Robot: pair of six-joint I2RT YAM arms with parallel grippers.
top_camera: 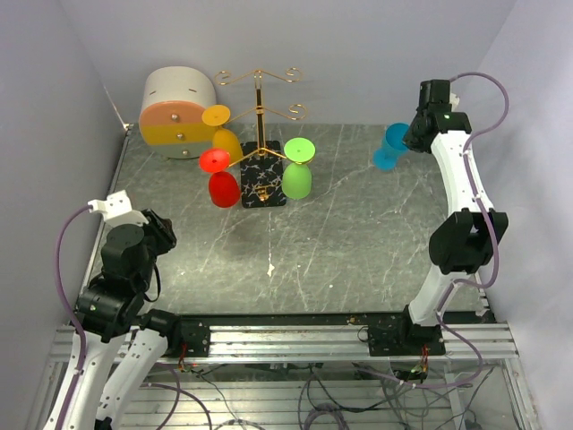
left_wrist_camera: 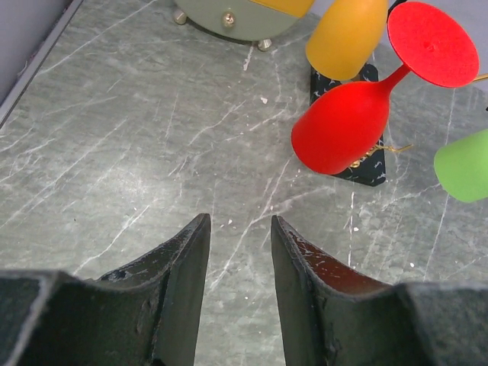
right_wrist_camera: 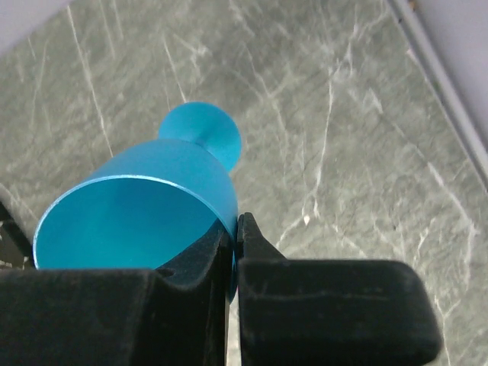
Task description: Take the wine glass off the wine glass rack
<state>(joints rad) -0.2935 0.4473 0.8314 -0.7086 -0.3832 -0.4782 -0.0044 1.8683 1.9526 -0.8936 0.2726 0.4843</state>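
Note:
The gold wine glass rack point(top_camera: 260, 116) stands on its black marble base point(top_camera: 262, 184) at the back middle. A red glass point(top_camera: 219, 179), a yellow glass point(top_camera: 224, 134) and a green glass point(top_camera: 297, 170) hang from it upside down. My right gripper point(top_camera: 407, 139) is shut on the rim of a blue wine glass point(top_camera: 390, 148), held off the rack at the back right; in the right wrist view one finger is inside the blue glass point(right_wrist_camera: 145, 221) and one outside. My left gripper point(left_wrist_camera: 238, 229) is open and empty, high over the table, with the red glass point(left_wrist_camera: 343, 126) ahead to its right.
A round white-and-orange drawer box point(top_camera: 177, 112) stands at the back left beside the rack. The grey wall closes the left side, and a raised table edge point(right_wrist_camera: 442, 84) runs close to the right of the blue glass.

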